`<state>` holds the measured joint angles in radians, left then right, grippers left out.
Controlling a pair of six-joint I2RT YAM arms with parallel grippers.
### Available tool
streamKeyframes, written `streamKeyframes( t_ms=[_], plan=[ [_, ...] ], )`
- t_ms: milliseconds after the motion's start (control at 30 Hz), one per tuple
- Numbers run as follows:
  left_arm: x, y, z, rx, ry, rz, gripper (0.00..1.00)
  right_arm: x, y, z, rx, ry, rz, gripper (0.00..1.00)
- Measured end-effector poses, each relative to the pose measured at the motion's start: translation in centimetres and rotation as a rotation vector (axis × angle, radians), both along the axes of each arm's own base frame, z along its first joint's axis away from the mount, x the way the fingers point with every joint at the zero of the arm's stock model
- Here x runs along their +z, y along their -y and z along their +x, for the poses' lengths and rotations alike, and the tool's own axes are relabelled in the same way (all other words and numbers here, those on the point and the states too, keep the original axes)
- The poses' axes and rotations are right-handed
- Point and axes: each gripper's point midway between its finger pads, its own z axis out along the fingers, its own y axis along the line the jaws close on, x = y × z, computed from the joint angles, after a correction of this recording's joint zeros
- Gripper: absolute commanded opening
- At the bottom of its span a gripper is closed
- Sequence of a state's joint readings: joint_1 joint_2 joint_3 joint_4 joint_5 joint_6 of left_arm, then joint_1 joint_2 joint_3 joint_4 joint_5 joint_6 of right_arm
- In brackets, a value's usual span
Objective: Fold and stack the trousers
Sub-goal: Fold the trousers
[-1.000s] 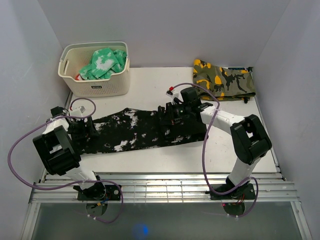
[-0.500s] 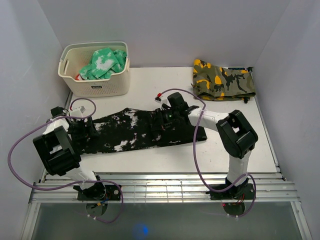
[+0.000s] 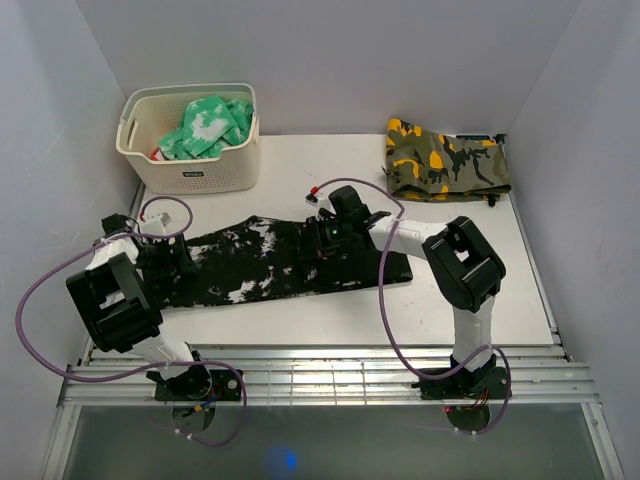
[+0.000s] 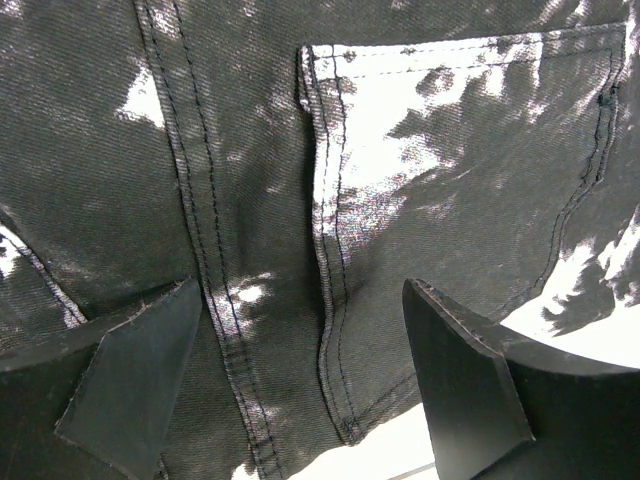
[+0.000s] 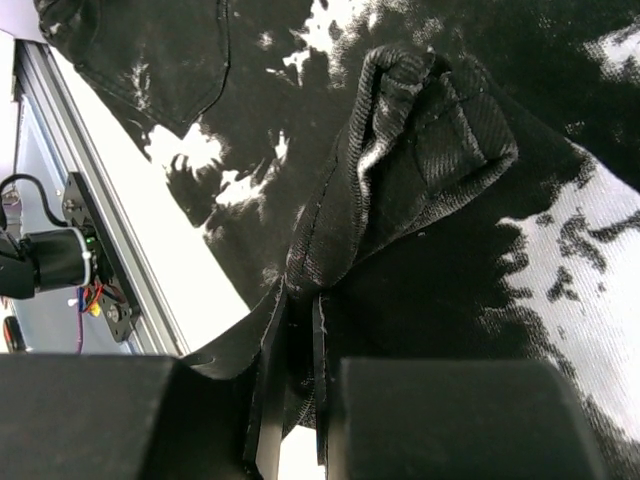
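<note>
The black white-speckled trousers [image 3: 255, 265] lie stretched across the table's middle, their right part folded back over itself. My right gripper [image 3: 318, 238] is shut on a pinched fold of the trousers [image 5: 400, 170] and carries it above the cloth. At the trousers' left end my left gripper [image 3: 170, 258] stands open just above the fabric. In the left wrist view its fingers [image 4: 135, 375] straddle a back pocket and seam [image 4: 330, 260] without touching.
A white basket [image 3: 190, 172] with a green-and-white garment [image 3: 208, 124] stands at the back left. A folded camouflage garment [image 3: 447, 159] lies at the back right. The table's front rail [image 3: 320, 375] runs along the near edge.
My right gripper has moved left across the trousers, pulling the pinched fold along with it. The left arm has stayed put.
</note>
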<state>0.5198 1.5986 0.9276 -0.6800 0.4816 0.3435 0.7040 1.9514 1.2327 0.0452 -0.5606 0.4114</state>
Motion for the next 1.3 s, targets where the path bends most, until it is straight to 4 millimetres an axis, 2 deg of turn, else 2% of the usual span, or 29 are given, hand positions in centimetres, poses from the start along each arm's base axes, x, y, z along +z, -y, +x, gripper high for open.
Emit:
streamKeyframes(
  t_ms=[100,133,167,200,267,367,467,533,600,667,700,733,833,933,1033,1167,1300],
  plan=[
    [0.0,0.0,0.0,-0.003,0.004,0.003,0.95,-0.5,-0.2,-0.2,0.005,-0.005,-0.004,0.09],
    [0.0,0.0,0.0,-0.003,0.004,0.004,0.95,-0.7,-0.3,-0.3,0.008,-0.008,-0.006,0.18],
    [0.0,0.0,0.0,-0.004,0.005,0.004,0.97,-0.7,-0.4,-0.4,0.012,-0.01,-0.007,0.32],
    [0.1,0.0,0.0,-0.006,0.006,0.002,0.98,-0.7,-0.6,-0.6,0.016,-0.014,-0.005,0.62],
    [0.2,0.2,0.0,-0.013,0.01,-0.002,0.98,-0.4,-0.9,-1.2,0.039,-0.017,0.008,0.94],
    [0.5,0.5,-0.1,-0.034,0.021,-0.011,0.98,0.0,-1.3,-1.6,0.08,0.007,0.016,0.93],
    [1.4,1.0,-0.3,-0.068,0.045,-0.025,0.98,1.3,-1.1,-1.3,0.111,0.048,0.023,1.0],
    [3.0,1.4,0.0,-0.09,0.086,-0.034,0.98,2.9,-0.1,-0.9,0.126,0.08,0.041,0.86],
    [5.4,1.8,0.7,-0.118,0.157,-0.038,0.98,5.3,1.6,0.0,0.131,0.12,0.079,0.74],
    [7.8,2.2,1.5,-0.147,0.233,-0.042,0.98,7.4,4.1,1.1,0.129,0.17,0.115,0.63],
    [9.0,2.6,1.9,-0.165,0.271,-0.049,0.98,7.9,5.5,1.6,0.125,0.19,0.125,0.56],
    [9.9,3.1,2.1,-0.183,0.298,-0.064,0.97,8.1,6.8,1.9,0.125,0.203,0.133,0.54],
    [11.0,5.3,2.1,-0.242,0.332,-0.14,0.95,6.0,11.1,1.9,0.102,0.154,0.129,0.46],
    [11.0,8.0,1.9,-0.301,0.321,-0.229,0.94,0.8,14.8,0.4,0.055,-0.015,0.097,0.4],
    [11.0,10.6,1.8,-0.356,0.311,-0.286,0.93,-4.2,17.2,-1.1,-0.005,-0.189,0.059,0.34],
    [11.3,15.7,2.2,-0.473,0.322,-0.344,0.92,-5.3,18.1,-3.1,-0.052,-0.335,0.133,0.32],
    [11.3,22.6,1.8,-0.622,0.293,-0.455,0.89,-5.2,18.7,-4.8,-0.077,-0.388,0.17,0.35]
  ],
)
